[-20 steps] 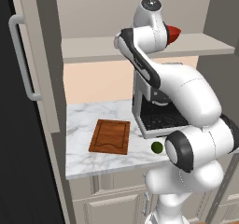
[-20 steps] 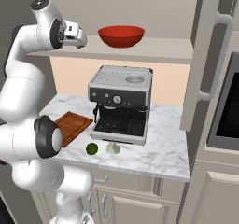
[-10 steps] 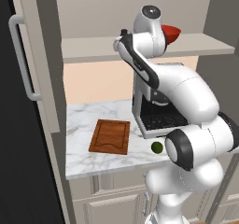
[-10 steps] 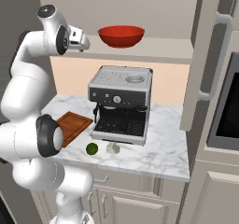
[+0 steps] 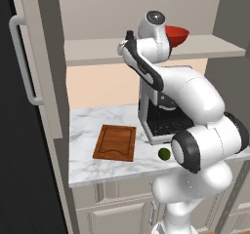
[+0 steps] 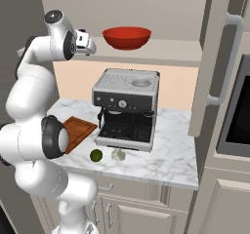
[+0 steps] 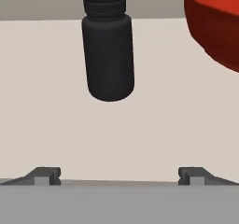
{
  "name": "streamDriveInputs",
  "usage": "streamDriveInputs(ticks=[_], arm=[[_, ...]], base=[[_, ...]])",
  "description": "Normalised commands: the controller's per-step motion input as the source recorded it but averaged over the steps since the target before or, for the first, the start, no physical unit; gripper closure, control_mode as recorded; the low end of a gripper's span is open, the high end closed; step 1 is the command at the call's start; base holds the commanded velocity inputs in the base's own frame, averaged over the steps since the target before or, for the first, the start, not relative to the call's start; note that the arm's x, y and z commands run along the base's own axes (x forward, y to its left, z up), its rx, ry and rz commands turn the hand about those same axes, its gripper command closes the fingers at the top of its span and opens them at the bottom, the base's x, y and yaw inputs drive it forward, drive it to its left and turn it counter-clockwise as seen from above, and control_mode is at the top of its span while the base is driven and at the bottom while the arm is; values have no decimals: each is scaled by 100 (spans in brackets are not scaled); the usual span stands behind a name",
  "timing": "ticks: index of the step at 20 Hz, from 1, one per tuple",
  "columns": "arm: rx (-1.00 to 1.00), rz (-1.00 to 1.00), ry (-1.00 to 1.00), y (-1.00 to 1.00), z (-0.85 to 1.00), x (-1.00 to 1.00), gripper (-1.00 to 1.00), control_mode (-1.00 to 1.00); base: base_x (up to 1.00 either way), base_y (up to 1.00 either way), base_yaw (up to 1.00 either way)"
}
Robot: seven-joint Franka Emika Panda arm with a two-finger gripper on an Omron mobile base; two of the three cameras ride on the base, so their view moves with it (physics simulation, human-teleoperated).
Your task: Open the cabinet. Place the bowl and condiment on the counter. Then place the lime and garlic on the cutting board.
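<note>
glossy red bowl (image 6: 126, 37), matt blk condiment (image 7: 108, 50)

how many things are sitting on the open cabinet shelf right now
2: the red bowl toward the shelf's right, and the black condiment bottle standing left of it, ahead of the open pincer. The arm may hide more.

A home kitchen: white grey-veined marble counter (image 6: 171, 155), steel coffee machine (image 6: 126, 108) (below the gripper), beige-grey raised-panel wall cabinet (image 6: 215, 57).
</note>
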Motion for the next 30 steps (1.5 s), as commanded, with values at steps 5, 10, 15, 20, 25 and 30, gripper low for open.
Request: streamDriveInputs(ticks=[5, 10, 15, 20, 25, 30], arm=[[0, 0, 0, 0, 0, 40, -100, -100], [0, 0, 0, 0, 0, 44, -100, -100], [0, 0, 0, 3, 0, 39, -100, -100], [0, 0, 0, 15, 0, 29, -100, -100], [0, 0, 0, 13, 0, 33, -100, -100], [0, 0, 0, 0, 0, 30, -100, -100]], base=[[0, 0, 0], [0, 0, 0], [0, 0, 0], [0, 0, 0], [0, 0, 0], [0, 0, 0]])
